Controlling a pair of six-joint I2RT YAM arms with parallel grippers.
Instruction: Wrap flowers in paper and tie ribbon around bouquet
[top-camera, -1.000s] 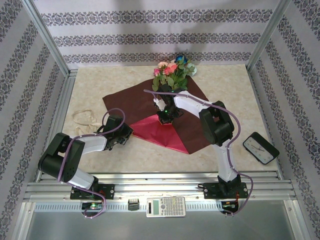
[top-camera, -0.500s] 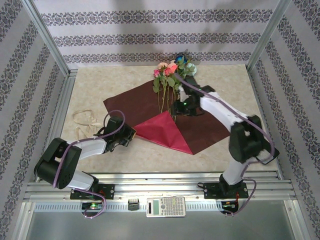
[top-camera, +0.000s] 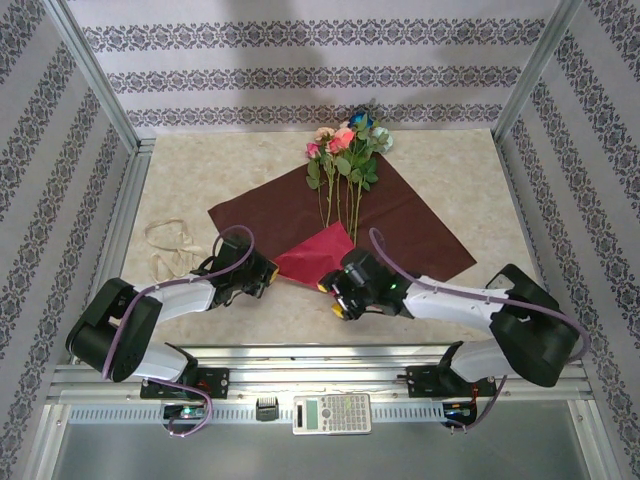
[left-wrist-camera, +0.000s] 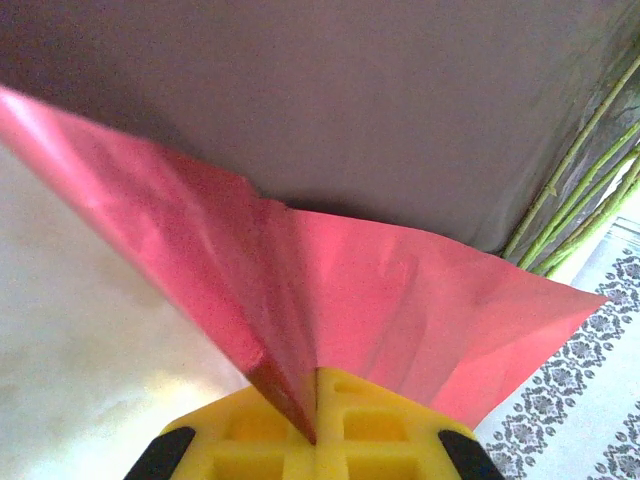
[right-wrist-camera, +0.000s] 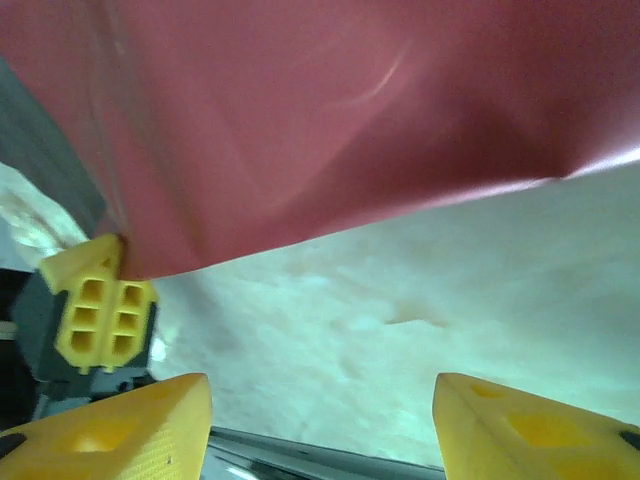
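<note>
In the top view the left arm (top-camera: 150, 300) lies low across the lower left of the frame. Its elbow is folded back and its forearm stretches rightward, so the left gripper (top-camera: 262, 272) meets the near corner of the paper (top-camera: 400, 230). Its wrist view shows the yellow fingers (left-wrist-camera: 380, 420) pinched tight on that crimson corner. The right arm (top-camera: 470, 300) reaches leftward from the lower right, elbow out near the frame's edge. The right gripper (top-camera: 335, 290) hangs low just below the folded red flap, jaws spread wide with nothing between them. The flowers (top-camera: 345, 150) lie at upper centre, stems on the sheet, heads beyond its far corner. The ribbon (top-camera: 170, 245) rests on the table (top-camera: 200, 180) at the left, apart from the paper.
</note>
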